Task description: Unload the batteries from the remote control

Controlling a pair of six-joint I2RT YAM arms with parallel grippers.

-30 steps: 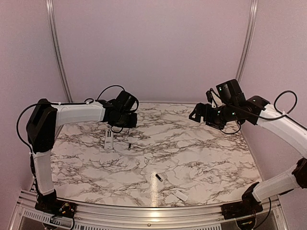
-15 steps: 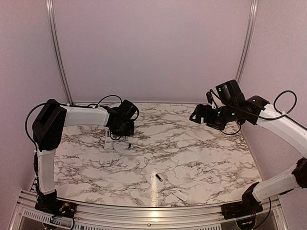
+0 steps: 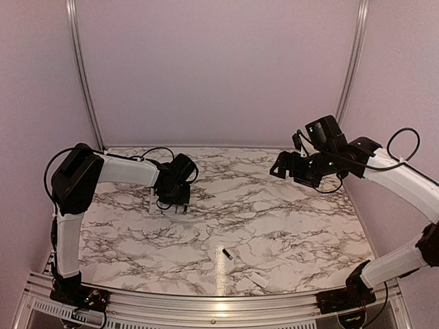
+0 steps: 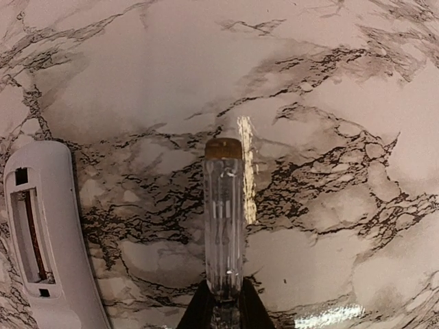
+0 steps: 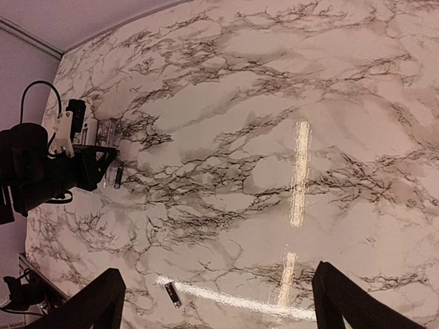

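Two loose batteries point(image 3: 227, 253), one remote control point(image 4: 68, 233), one white cover point(image 3: 258, 279).

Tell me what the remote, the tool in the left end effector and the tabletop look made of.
Remote: white moulded plastic, satin; crisp-edged open compartment.
Tool: clear glossy plastic or glass, highlights run down it; brownish tip, material unclear.
Tabletop: glossy marble pattern with sharp light glare; stone or printed laminate, cannot tell.
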